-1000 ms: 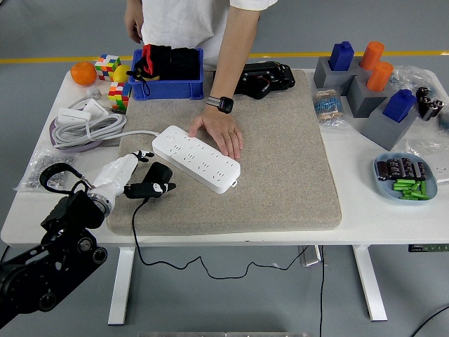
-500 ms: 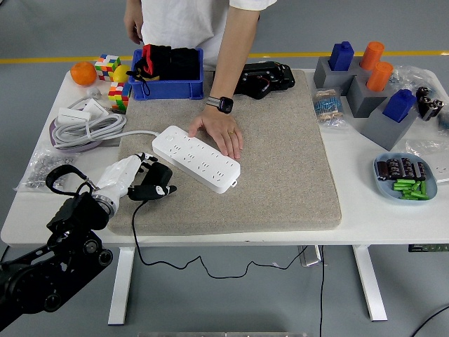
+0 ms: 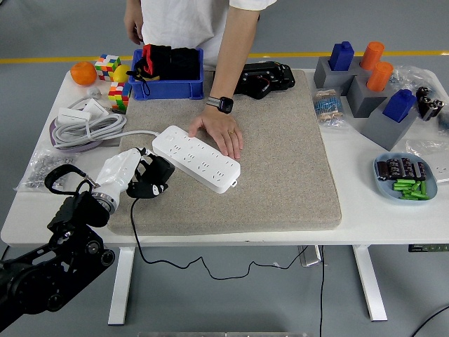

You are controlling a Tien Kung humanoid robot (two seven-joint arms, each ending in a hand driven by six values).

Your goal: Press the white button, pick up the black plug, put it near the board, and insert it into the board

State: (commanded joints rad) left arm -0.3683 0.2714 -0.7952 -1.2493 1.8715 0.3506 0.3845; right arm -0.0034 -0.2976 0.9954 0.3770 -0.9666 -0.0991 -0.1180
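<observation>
Black plug [image 3: 156, 177] gripped in left hand [image 3: 133, 174], beside board [image 3: 196, 159]

No legible text or labels anywhere — print perhaps too small.

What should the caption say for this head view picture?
Robot's left hand grips the black plug beside the white power strip, which a person's hand steadies.

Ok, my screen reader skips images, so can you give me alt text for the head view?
The robot's left hand grips a black plug on a grey mat, just left of a white power strip that a person's hand steadies from the far side. Toys, a blue bin and parts trays ring the white table.
</observation>
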